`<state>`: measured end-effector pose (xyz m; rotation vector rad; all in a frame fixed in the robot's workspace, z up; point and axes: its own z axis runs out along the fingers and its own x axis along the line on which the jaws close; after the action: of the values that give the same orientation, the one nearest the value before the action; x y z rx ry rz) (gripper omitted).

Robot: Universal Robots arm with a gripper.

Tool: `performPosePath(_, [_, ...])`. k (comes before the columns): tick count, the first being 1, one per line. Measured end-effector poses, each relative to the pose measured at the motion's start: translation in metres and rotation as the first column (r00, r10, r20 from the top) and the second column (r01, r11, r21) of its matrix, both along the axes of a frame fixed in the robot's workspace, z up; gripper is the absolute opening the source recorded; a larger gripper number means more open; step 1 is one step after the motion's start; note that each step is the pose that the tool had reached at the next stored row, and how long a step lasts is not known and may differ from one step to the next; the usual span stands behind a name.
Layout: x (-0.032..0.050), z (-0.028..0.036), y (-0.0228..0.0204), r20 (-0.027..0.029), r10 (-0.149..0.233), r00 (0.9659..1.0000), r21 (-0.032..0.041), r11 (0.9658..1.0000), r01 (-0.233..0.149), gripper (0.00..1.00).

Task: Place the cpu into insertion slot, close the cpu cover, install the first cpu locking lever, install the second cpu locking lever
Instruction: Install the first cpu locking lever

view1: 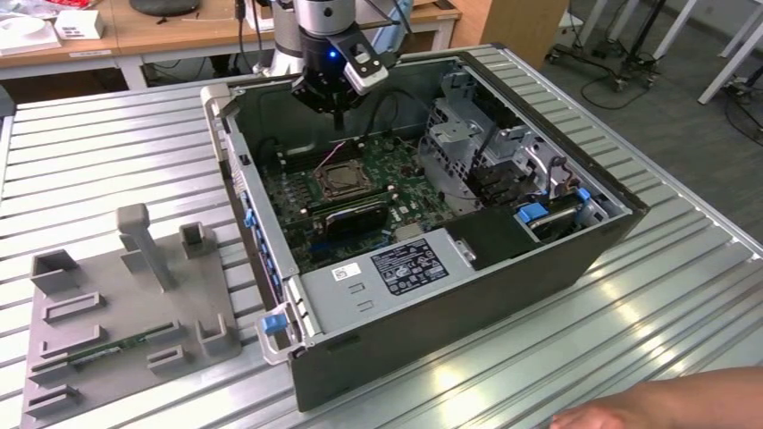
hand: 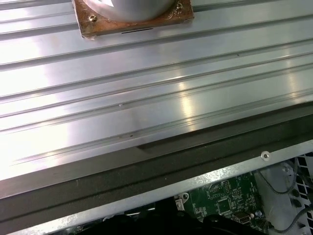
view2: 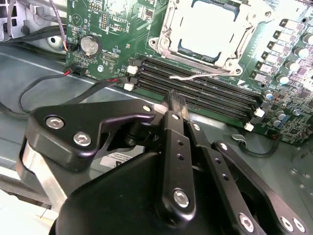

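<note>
Overhead, we see the gripper (view1: 339, 114) hanging inside an open dark computer case (view1: 573, 259) that lies on a ribbed aluminium worktop (view1: 107, 161). In the second wrist view its black, bolted fingers (view2: 177, 110) meet at a narrow tip, so we read the jaws as pressed together, pinching nothing and touching nothing.

Below them sits the green circuit board (view2: 112, 22), with the insertion slot (view2: 208, 34) ringed by a dull metal rim. The cpu (view2: 212, 24) lies in it, a flat, pale silvery square. The cpu cover (view2: 168, 24), a thin metal frame, lies down around the chip. One thin wire lever (view2: 200, 76) stands loose over the long black memory slots (view2: 195, 90).

A white label (view1: 408, 264) on the grey power supply carries print we cannot read. A grey plastic fixture (view1: 131, 304) sits beside the case.
</note>
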<state>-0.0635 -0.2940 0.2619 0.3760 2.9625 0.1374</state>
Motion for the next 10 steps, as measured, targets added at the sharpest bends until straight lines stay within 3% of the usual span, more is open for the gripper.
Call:
performPosePath(5, [-0.0030,-0.0001,-0.0009,0.0004,0.000,1.0000,0.0001,1.0000,0.000,0.10])
performPosePath(10, [-0.0072,-0.0010,-0.0054,0.0016,0.000,1.0000,0.0001,1.0000,0.000,0.10])
